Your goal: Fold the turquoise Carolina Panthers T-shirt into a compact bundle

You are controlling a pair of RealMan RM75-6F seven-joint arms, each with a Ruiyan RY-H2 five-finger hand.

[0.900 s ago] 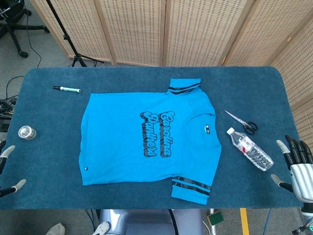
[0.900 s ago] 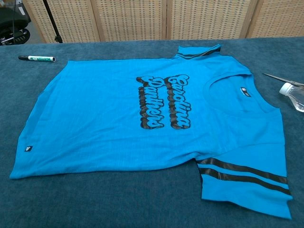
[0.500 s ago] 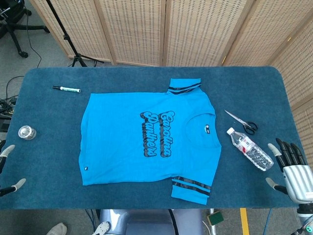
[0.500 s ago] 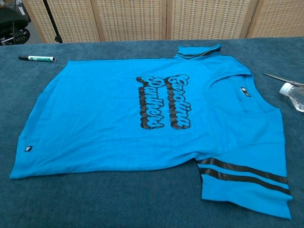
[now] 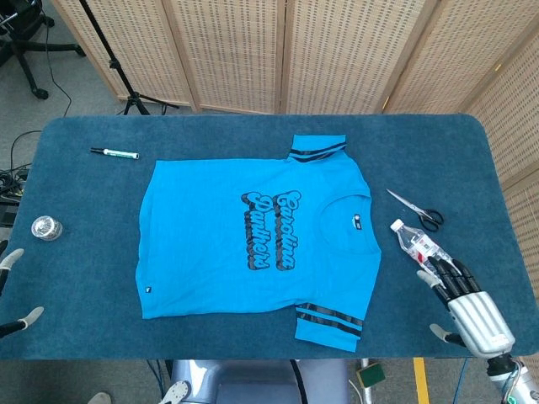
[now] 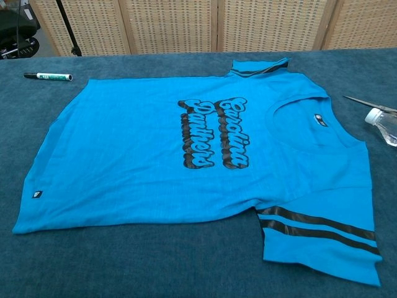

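No fold was started: the T-shirt (image 5: pixel 253 240) lay flat on the bench (image 5: pixel 76 168). Both robot hands, right (image 5: pixel 472 307) and left (image 5: pixel 13 290), were spread and empty. Gripping a sleeve looked next.

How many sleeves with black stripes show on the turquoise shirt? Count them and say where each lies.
2. The far sleeve sticks out from the T-shirt toward the folding screens; the near sleeve lies at the table's front edge. Each shows two black stripes.

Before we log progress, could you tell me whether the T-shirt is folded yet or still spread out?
Spread out. The T-shirt lies flat on the table, print up, both sleeves out to the sides, no layer turned over.
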